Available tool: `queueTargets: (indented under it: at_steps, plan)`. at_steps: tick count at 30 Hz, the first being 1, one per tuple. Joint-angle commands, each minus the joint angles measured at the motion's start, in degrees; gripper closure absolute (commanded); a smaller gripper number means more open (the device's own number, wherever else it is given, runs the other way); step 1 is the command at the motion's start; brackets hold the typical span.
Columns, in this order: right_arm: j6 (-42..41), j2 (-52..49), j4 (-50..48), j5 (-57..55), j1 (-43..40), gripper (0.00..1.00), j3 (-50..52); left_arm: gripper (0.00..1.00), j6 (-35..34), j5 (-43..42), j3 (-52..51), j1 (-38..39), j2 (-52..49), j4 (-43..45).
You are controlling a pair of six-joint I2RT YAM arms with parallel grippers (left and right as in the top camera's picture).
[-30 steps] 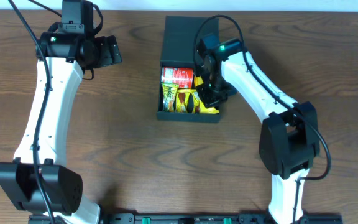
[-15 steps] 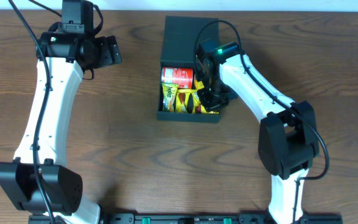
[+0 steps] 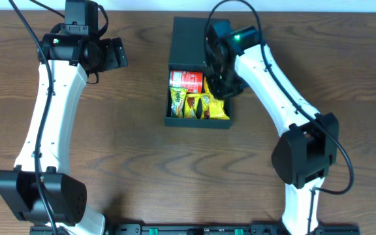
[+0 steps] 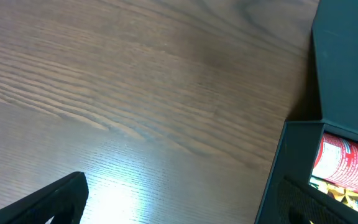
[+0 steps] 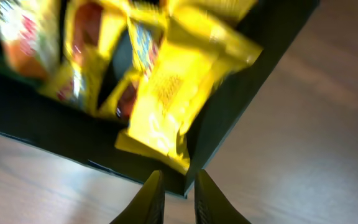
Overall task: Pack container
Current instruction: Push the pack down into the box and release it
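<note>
The dark teal container (image 3: 197,122) lies open mid-table, its flat lid (image 3: 188,39) folded back on the far side. Inside are a red can (image 3: 186,79) and yellow snack packets (image 3: 201,106). My right gripper (image 3: 222,85) hovers over the box's right side; in the right wrist view its fingers (image 5: 178,186) are nearly together and hold nothing, above the container's corner wall (image 5: 247,93) and a yellow packet (image 5: 166,93). My left gripper (image 3: 117,55) is open and empty, left of the container; its wrist view (image 4: 185,205) shows the box wall (image 4: 284,174) and red can (image 4: 347,165).
The brown wooden table (image 3: 123,143) surrounds the box. The left arm reaches along the left side, the right arm along the right side, with its cable looping over the lid.
My right gripper has lifted out of the box's front right corner and moved toward the far side. The yellow packets stay in the box. The left arm has not moved.
</note>
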State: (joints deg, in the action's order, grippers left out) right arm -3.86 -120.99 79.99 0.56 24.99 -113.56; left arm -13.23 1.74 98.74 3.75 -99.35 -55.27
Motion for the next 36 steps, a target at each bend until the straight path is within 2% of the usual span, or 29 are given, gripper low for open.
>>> queueTargets:
  at_steps: [1, 16, 28, 36]
  plan:
    - [-0.8, 1.5, -1.9, -0.5, 0.3, 0.98, -1.6, 0.02, 0.4, 0.4, -0.1, -0.3, -0.4, -0.2]
    - [-0.5, -4.5, -13.6, -0.8, 0.5, 0.98, 1.2, 0.02, 0.4, 0.3, -0.1, -0.3, -0.4, -0.2]
    - [-0.6, -9.3, -6.6, -0.8, 0.5, 0.98, 1.2, 0.02, 0.4, 0.4, -0.1, -0.3, -0.4, -0.8]
    - [-1.6, -9.3, -3.5, -5.5, 0.4, 0.98, 1.2, 0.02, 0.4, 0.4, -0.1, -0.3, -0.4, -0.8]
